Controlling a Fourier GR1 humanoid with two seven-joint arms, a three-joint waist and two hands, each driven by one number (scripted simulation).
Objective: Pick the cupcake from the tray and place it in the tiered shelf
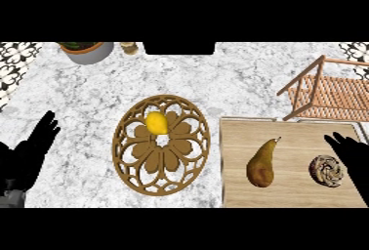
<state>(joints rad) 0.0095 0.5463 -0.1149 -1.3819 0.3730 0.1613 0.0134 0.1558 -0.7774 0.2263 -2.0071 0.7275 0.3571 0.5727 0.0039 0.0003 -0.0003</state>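
Fingers (341, 145) of the right hand (355, 163) stand straight and spread in the head view, curled round nothing. That hand comes in at the right edge, over the right side of the wooden tray (297, 139), and sits just beside the cupcake (327, 171), on the cupcake's right. I cannot tell whether the two touch. The cupcake lies on the tray's right part, well apart from the pear (262, 165) lying left of it on the same tray.

The tiered shelf (328, 97) stands beyond the tray's far right corner, and the slats that show carry nothing. The left hand (25, 156) rests at the left edge of the counter (86, 97), fingers up and relaxed, holding nothing. Between the hands lies a round openwork plate (116, 149) with a lemon (157, 122) on its far half.

Judged from this, the task is at its start. The cupcake is not yet grasped or lifted. What is left is closing the hand round it, carrying it up past the tray's far edge, and setting it on the shelf.
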